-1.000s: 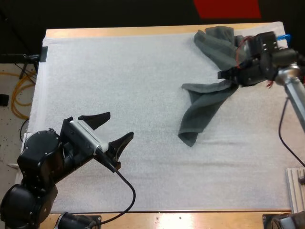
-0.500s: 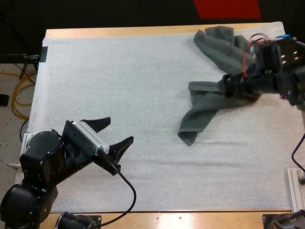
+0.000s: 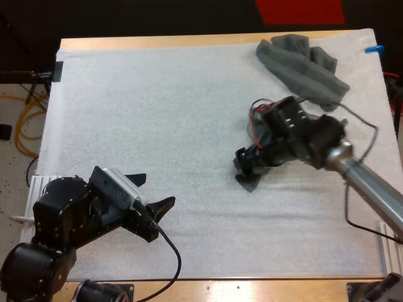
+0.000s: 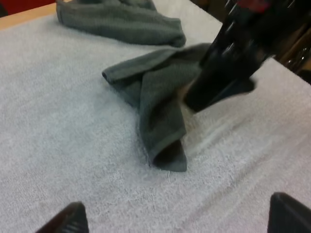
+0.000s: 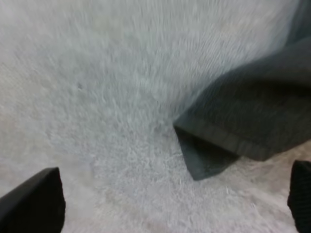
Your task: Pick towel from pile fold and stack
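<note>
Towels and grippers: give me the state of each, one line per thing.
loose towel: lying rumpled on the mat, partly folded over itself, not gripped.
crumpled towel: bunched near the mat's far right corner, no gripper on it.
left gripper: open, holding nothing, over bare mat.
right gripper: open, low over the loose towel's corner, fingers clear of it.

Wooden table (image 3: 157, 42), white mat (image 3: 157, 113) on top; crumpled towel (image 3: 302, 63) far right, second towel (image 4: 155, 97) mid-mat.
</note>
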Action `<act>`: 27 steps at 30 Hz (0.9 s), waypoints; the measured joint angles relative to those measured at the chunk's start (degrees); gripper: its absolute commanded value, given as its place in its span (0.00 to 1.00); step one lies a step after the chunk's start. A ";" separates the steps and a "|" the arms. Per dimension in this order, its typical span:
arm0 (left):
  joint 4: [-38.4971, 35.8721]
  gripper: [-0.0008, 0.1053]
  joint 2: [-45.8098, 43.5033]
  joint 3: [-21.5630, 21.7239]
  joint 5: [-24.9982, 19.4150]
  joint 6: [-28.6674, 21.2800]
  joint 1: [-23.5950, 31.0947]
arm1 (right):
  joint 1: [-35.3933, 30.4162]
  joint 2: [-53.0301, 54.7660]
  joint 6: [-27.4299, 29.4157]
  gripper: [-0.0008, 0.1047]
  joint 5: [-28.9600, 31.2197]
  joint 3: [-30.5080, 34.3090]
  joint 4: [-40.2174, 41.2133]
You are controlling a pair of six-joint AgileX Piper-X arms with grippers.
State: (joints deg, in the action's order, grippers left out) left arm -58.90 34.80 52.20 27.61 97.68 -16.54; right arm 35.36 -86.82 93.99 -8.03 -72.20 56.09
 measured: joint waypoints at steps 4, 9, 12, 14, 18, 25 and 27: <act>-1.03 0.69 0.00 0.00 0.00 0.00 0.00 | 0.07 -6.04 -1.63 0.85 2.90 0.89 -3.39; -2.57 0.69 0.00 0.00 0.00 0.00 0.00 | 0.07 -12.99 -3.25 0.82 4.54 0.89 -7.05; -4.19 0.69 0.00 0.00 0.00 0.00 0.00 | 0.07 -16.32 -4.48 0.75 5.10 0.89 -7.85; -4.95 0.69 0.00 0.00 0.00 0.00 0.00 | 0.07 -17.97 -5.15 0.69 6.45 0.89 -8.10; -5.77 0.69 0.00 0.00 0.00 0.00 0.00 | 0.07 -19.94 -5.25 0.52 7.56 0.89 -8.23; -6.11 0.69 0.00 0.00 0.00 0.00 0.00 | 0.07 -20.42 -5.25 0.01 8.03 0.89 -8.49; -6.25 0.69 0.00 0.00 0.00 0.00 0.00 | 0.07 -20.26 -5.25 0.01 8.03 0.89 -8.45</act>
State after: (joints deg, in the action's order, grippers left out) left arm -65.15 34.80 52.20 27.61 97.68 -16.54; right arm 35.42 -107.08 88.74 0.00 -71.31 47.65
